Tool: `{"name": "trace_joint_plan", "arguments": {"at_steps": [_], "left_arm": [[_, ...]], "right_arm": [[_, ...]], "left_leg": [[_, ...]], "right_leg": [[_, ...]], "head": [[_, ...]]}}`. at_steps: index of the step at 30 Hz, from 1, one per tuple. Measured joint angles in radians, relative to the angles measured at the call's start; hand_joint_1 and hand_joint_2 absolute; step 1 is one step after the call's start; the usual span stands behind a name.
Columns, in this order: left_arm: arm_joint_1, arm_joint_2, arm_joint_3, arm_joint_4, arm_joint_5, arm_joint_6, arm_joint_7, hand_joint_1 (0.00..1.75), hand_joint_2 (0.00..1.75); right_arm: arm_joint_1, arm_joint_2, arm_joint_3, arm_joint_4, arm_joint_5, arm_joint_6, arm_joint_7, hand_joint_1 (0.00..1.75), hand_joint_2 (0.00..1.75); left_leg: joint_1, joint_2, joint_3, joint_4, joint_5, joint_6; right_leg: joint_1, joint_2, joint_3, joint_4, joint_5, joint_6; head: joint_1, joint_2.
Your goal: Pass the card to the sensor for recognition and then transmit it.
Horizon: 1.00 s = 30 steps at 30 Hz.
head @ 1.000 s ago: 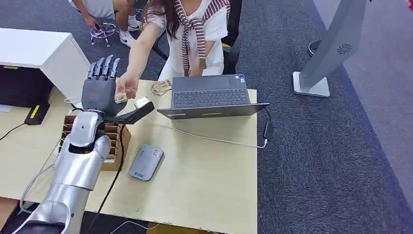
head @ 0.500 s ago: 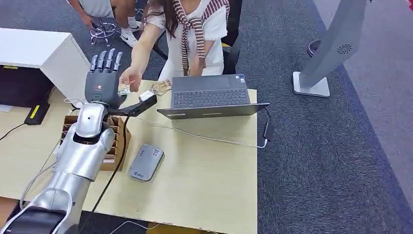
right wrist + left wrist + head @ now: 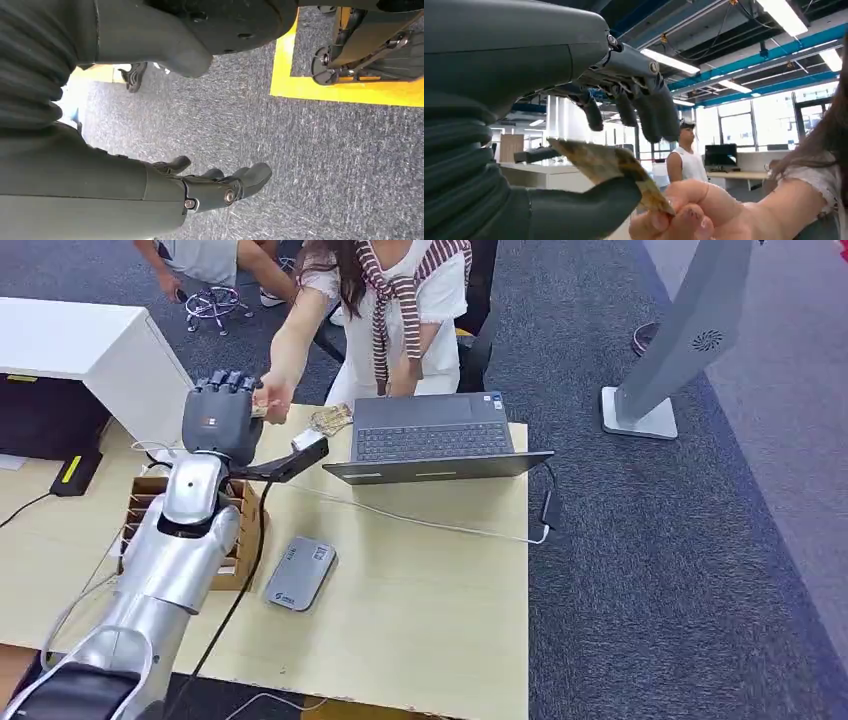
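My left hand [image 3: 220,420] is raised over the table's far left corner, back of the hand toward the head camera. A worn yellowish card [image 3: 604,162] lies on its thumb [image 3: 584,202]. The dark fingers [image 3: 644,110] curl over the card with a small gap. A seated person's hand [image 3: 273,398] pinches the card's far end [image 3: 261,410]. The grey flat sensor [image 3: 300,574] lies on the table near my forearm. My right hand [image 3: 220,187] hangs over the carpet, fingers loosely bent, holding nothing.
An open laptop [image 3: 432,436] stands at the table's far edge, a white cable trailing from it. More cards [image 3: 331,420] lie beside it. A slotted cardboard box [image 3: 243,532] sits under my arm. A white cabinet [image 3: 80,345] is at the left, a grey stand [image 3: 680,340] at the right.
My left hand moved farther from me toward the person, and its fingers went from straight to curled over the card. The person's hand drew back with it, still at the card.
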Motion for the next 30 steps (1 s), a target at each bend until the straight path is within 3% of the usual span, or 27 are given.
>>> {"name": "trace_joint_plan", "arguments": {"at_steps": [14, 17, 20, 24, 30], "left_arm": [[0.000, -0.039, -0.007, 0.022, 0.002, -0.001, 0.000, 1.75, 1.75], [0.017, -0.050, -0.007, 0.012, 0.021, 0.026, -0.033, 1.75, 1.75], [0.082, -0.057, -0.010, -0.058, 0.052, 0.034, -0.052, 1.75, 1.75], [0.243, -0.056, -0.029, -0.242, 0.112, 0.057, -0.093, 1.75, 1.75], [0.458, -0.037, -0.044, -0.465, 0.136, 0.094, -0.104, 1.75, 1.75]], "right_arm": [[-0.001, 0.000, 0.012, 0.003, 0.005, 0.012, 0.000, 0.00, 1.75], [-0.001, 0.000, 0.013, 0.003, -0.003, 0.010, 0.000, 0.00, 1.75], [-0.001, 0.003, 0.013, 0.003, -0.022, -0.011, 0.000, 0.00, 1.75], [0.002, 0.020, 0.009, 0.004, -0.051, -0.050, 0.000, 0.00, 1.75], [0.004, 0.027, -0.004, 0.006, -0.069, -0.068, -0.006, 0.00, 1.75]], "left_leg": [[0.000, 0.000, 0.000, 0.000, 0.000, 0.000], [0.000, 0.000, 0.000, 0.000, 0.000, 0.000], [0.000, 0.001, 0.000, 0.000, 0.000, 0.000], [0.000, 0.003, 0.000, 0.000, -0.002, 0.000], [0.000, 0.004, 0.000, 0.000, -0.003, 0.000]], "right_leg": [[0.000, 0.000, 0.000, 0.000, 0.000, 0.000], [0.000, 0.000, 0.000, 0.000, 0.000, 0.000], [0.000, 0.000, 0.000, 0.000, 0.000, 0.000], [0.000, 0.002, 0.000, 0.000, -0.001, 0.000], [0.000, 0.003, -0.001, 0.000, -0.002, 0.000]], "head": [[0.000, 0.000], [0.000, 0.000], [0.000, 0.000], [-0.001, 0.000], [0.000, 0.000]]}}
